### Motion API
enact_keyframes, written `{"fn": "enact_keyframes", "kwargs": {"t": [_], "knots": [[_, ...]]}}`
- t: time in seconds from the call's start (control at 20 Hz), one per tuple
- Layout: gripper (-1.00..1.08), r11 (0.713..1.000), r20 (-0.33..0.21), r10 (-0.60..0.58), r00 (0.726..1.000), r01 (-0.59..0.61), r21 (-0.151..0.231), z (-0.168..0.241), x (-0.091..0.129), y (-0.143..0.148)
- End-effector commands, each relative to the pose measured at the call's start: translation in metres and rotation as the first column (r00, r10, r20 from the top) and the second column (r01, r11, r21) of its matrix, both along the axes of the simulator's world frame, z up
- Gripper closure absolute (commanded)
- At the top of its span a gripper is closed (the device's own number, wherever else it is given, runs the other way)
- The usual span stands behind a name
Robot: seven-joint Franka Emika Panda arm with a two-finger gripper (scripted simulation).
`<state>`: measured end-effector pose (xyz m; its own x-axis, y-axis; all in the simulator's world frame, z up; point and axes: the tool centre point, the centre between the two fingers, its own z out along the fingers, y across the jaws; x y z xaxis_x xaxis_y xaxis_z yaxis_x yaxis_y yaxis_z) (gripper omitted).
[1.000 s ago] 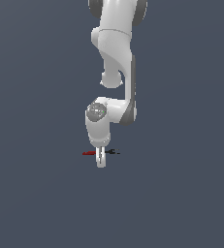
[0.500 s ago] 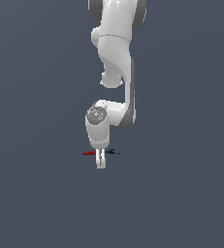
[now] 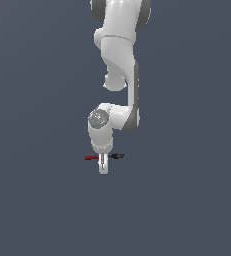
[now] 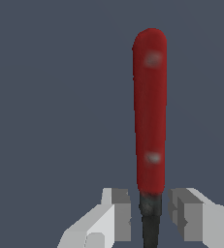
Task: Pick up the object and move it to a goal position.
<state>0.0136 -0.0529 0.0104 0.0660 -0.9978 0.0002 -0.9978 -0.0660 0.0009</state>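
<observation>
We are seeing the white jointed robot arm (image 3: 118,75) reaching down from the top of the exterior view, its wrist pointing straight down at the flat dark grey-blue worktop (image 3: 187,200). The hand (image 3: 103,166) is sitting low, right at the thin elongated tool with a red half and a black half (image 3: 104,157). In that view the tool is lying horizontally, red end sticking out toward the exterior view's left, black knobby end toward the exterior view's right, and the hand is crossing it near the middle.

In the wrist view we are looking along the tool (image 4: 150,116): the glossy red handle is running away from the camera, and the dark shaft is starting just where the two pale grey fingers (image 4: 117,213) are standing. The fingers are apart, one on each side of the dark shaft, with a narrow gap showing on both sides, so they are straddling the tool without clamping it. We cannot tell whether the fingertips are touching the worktop.
</observation>
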Motion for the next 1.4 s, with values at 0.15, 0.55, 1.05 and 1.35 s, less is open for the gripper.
{"fn": "enact_keyframes", "kwargs": {"t": [0.15, 0.55, 1.05, 1.35], "knots": [[1.08, 1.000, 0.001, -0.001, 1.000, 0.001, 0.000, 0.013, 0.000, -0.006], [1.08, 1.000, 0.001, -0.001, 1.000, 0.001, 0.001, 0.068, -0.001, -0.028], [1.08, 1.000, 0.000, -0.003, 1.000, 0.003, 0.001, 0.177, -0.003, -0.073], [1.08, 1.000, 0.000, -0.003, 1.000, 0.003, -0.001, 0.246, -0.003, -0.101]]}}
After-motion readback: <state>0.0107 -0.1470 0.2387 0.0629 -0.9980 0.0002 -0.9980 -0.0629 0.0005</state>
